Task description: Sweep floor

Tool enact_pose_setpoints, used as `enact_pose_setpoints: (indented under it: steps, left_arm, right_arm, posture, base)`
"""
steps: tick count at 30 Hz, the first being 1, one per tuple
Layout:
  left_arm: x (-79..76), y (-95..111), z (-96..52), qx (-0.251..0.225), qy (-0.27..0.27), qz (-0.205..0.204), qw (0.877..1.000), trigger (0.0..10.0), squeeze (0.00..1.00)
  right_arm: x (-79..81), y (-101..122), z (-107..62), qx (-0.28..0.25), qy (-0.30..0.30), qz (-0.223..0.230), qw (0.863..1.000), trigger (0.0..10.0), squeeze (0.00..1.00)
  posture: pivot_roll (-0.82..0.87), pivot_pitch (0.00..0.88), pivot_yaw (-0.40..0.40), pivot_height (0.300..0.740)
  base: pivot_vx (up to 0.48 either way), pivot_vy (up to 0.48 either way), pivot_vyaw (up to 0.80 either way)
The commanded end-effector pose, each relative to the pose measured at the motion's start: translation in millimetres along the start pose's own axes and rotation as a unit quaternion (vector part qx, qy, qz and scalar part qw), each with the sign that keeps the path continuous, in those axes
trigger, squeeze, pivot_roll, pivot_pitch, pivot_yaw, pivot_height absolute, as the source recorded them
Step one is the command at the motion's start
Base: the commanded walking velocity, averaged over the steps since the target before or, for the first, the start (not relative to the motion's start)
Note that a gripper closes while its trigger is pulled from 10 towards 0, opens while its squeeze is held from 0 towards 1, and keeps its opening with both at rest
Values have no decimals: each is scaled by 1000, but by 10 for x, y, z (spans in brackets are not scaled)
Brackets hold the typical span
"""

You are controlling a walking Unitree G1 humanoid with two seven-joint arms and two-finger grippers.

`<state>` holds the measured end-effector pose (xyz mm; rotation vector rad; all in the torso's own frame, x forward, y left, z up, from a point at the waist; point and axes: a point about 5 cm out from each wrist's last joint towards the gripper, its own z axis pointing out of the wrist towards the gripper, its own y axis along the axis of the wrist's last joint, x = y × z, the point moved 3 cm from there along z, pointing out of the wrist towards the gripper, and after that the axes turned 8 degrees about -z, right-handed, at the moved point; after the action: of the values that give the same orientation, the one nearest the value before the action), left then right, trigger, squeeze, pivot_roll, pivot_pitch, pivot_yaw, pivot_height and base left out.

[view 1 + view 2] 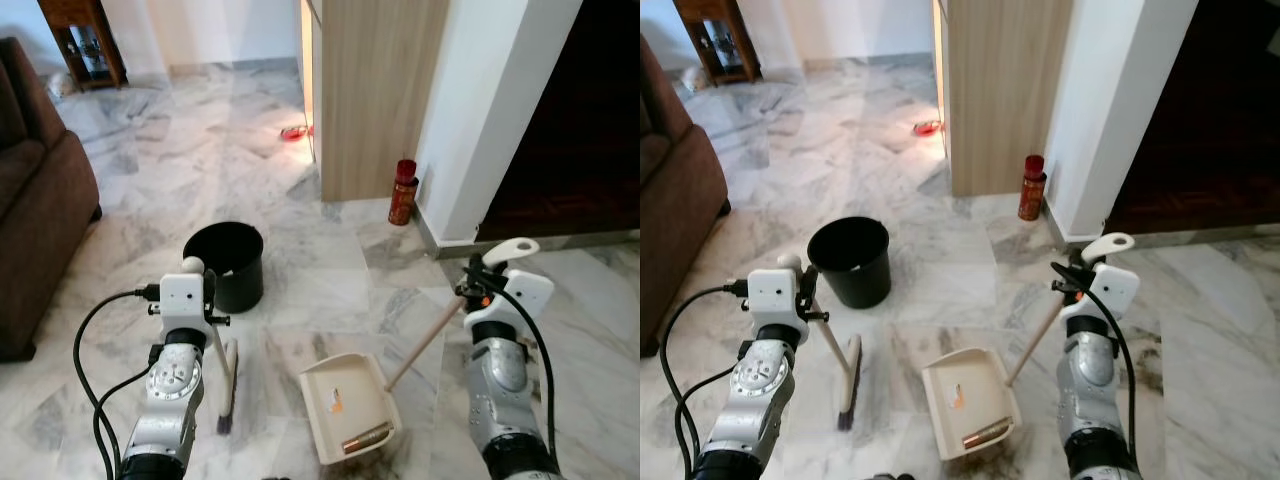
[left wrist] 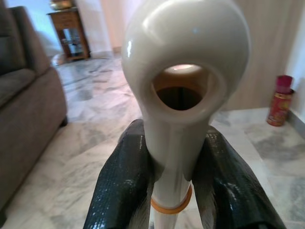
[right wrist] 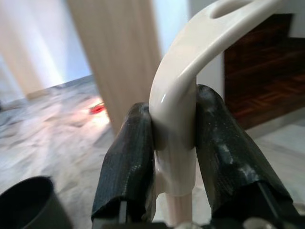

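Down on the marble floor [image 1: 300, 210], seen from the left eye, the left gripper [image 1: 196, 272] grips the top of a broom [image 1: 226, 385], whose bristles rest on the tiles just beside a cream dustpan [image 1: 345, 405]. The right gripper [image 1: 478, 272] holds the dustpan's long handle [image 1: 425, 345], which slants down so the pan lies flat with its open mouth turned toward the broom, ready to take a sweep. A brownish cylindrical bit of litter [image 1: 366, 437] and a small orange scrap [image 1: 336, 405] already lie in the pan. A black bucket [image 1: 224, 262] stands just beyond the broom, probably where the pan will be emptied. A red can [image 1: 403, 192] stands by the white wall, and a brown sofa [image 1: 35, 200] sits at the robot's left.

From the right eye the layout is the same: the broom leans toward the pan, the bucket stands behind, and something small and red [image 1: 927, 128] lies far off by the wooden panel.

At the left wrist, the jaws are clenched on the broom's cream stem just below its hanging loop, a high grip that lets the arm swing the brush.

At the right wrist, the jaws clamp the dustpan handle where its curved top begins, steadying the pan.
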<state>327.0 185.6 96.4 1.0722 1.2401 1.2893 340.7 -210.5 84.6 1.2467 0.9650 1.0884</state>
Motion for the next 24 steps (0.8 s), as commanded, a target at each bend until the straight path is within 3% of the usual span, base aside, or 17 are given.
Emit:
enact_pose_setpoints:
  steps: [1, 7, 16, 24]
  left_arm:
    - [-9, 125, 20, -26, -4, 10, 1000, 10000, 0]
    - [-14, 129, 21, -26, -4, 9, 1000, 10000, 0]
    - [-11, 145, 13, -30, -6, 9, 999, 10000, 0]
    - [-29, 159, 4, -35, -8, 8, 999, 10000, 0]
  right_arm:
    - [57, 125, 51, -25, 6, 12, 1000, 10000, 0]
    - [62, 125, 55, -23, 9, 12, 1000, 10000, 0]
    - [72, 117, 66, -17, 12, 23, 1000, 10000, 0]
    - [130, 331, 175, -51, 26, 28, 998, 10000, 0]
  posture:
    - [85, 0, 33, 740]
    - [85, 0, 32, 740]
    - [85, 12, 30, 740]
    - [84, 15, 28, 740]
  base:
    - [0, 0, 800]
    - [0, 0, 708]
    - [0, 0, 0]
    - [0, 0, 0]
